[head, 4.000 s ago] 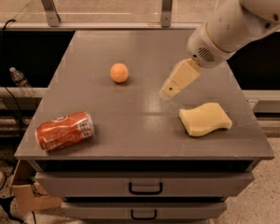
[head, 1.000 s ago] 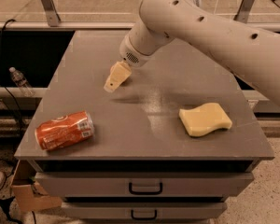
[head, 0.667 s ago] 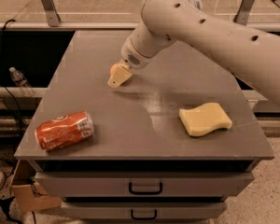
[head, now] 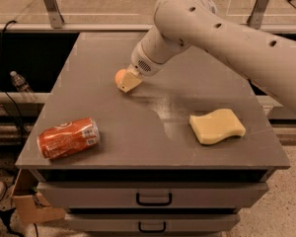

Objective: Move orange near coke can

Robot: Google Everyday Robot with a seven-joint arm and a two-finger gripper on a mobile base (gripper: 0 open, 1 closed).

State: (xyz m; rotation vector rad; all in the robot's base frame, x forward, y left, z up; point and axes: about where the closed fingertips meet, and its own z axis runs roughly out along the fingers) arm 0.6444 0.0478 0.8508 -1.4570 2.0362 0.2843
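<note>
Gripper (head: 128,82) against orange (head: 120,75); coke can (head: 68,137) lying sideways, well apart.

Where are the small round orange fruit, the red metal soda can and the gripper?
Orange fruit (head: 119,75): camera view, visible left side.
Soda can (head: 68,138): camera view, middle of its side.
Gripper (head: 129,82): camera view, tan tip beside the fruit.

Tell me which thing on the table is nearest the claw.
The orange, peeking out beside the claw, left of centre; the coke can and yellow sponge lie well clear, nearer the front.
</note>
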